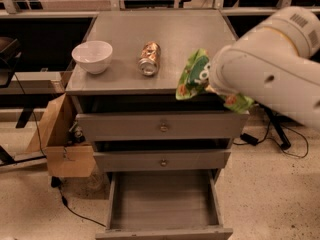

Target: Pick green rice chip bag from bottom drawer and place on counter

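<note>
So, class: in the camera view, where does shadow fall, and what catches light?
Camera view: the arm, brightest, hides the gripper beside the green rice chip bag; deep shadow lies under the counter lip; the bottom drawer is dim; the can glints.

I read green rice chip bag (pixel 192 78): light green, white round logo, orange-brown chip pictures, 1 to 2 o'clock in frame. Gripper hidden behind arm (pixel 272 71) at bag's right edge; arm casing cream-white, black vent slots (pixel 298 20) at 1 o'clock. Counter (pixel 165 31) speckled matte grey. Bottom drawer (pixel 162 199) plain grey, 6 o'clock. Upper drawers' knobs (pixel 163 127) brassy. Bowl (pixel 92 57) white, 10 o'clock. Can (pixel 149 59) metallic, orange-brown print. Cardboard box (pixel 60 139) tan, 8 o'clock. Floor (pixel 270 194) pale, speckled.
</note>
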